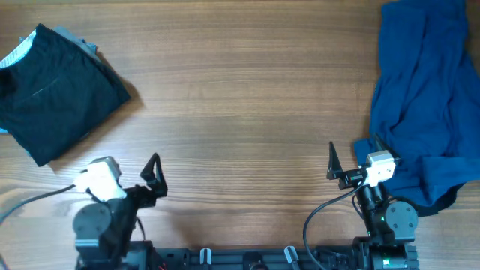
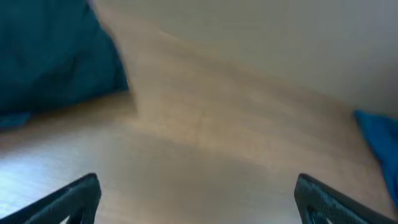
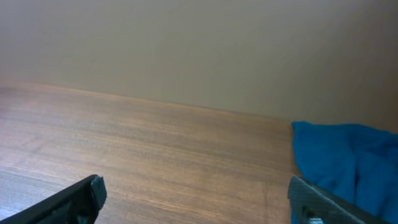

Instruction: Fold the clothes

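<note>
The dark garment lay in a neat block at the upper left of the overhead view, apparently folded and put out of the way. The blue garment sprawled crumpled down the right edge, likely the next job. The left gripper and right gripper sat low in the frame, both spread wide, holding and touching nothing.

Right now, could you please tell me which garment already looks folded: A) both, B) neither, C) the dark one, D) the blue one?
C: the dark garment lies as a compact, flat rectangle on the left of the table, while the blue garment sprawls crumpled on the right.
</note>
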Action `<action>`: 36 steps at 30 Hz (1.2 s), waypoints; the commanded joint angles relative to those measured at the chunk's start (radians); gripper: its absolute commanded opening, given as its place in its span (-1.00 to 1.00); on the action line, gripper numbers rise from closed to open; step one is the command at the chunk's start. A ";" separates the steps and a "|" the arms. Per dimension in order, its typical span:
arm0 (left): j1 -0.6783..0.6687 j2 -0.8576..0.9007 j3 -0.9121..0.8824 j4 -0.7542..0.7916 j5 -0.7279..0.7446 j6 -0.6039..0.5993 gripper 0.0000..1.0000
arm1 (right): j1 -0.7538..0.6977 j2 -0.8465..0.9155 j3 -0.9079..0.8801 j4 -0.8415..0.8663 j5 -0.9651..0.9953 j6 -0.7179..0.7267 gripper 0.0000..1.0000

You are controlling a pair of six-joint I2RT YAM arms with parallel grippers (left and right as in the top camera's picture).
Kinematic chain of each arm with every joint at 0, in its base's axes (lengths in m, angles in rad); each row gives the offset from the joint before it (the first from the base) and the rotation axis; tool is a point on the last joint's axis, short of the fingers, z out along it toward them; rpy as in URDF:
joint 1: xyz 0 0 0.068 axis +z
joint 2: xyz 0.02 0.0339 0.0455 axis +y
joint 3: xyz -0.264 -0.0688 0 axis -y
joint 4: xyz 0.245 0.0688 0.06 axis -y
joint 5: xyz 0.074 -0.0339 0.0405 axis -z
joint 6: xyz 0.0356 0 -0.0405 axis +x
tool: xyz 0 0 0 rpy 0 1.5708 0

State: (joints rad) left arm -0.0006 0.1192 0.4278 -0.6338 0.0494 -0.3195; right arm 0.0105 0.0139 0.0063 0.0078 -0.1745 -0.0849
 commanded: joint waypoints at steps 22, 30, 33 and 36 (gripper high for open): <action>0.005 -0.116 -0.422 0.568 -0.129 -0.006 1.00 | 0.003 -0.010 -0.001 0.005 0.002 -0.014 0.99; 0.005 -0.116 -0.422 0.569 -0.129 -0.006 1.00 | 0.003 -0.010 -0.001 0.005 0.002 -0.013 0.99; 0.005 -0.116 -0.422 0.569 -0.129 -0.006 1.00 | 0.003 -0.010 -0.001 0.005 0.002 -0.014 0.99; 0.005 -0.116 -0.422 0.569 -0.129 -0.006 1.00 | 0.003 -0.010 -0.001 0.005 0.002 -0.014 0.99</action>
State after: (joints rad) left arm -0.0006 0.0128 0.0082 -0.0647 -0.0628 -0.3305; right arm 0.0105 0.0135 0.0063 0.0078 -0.1749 -0.0849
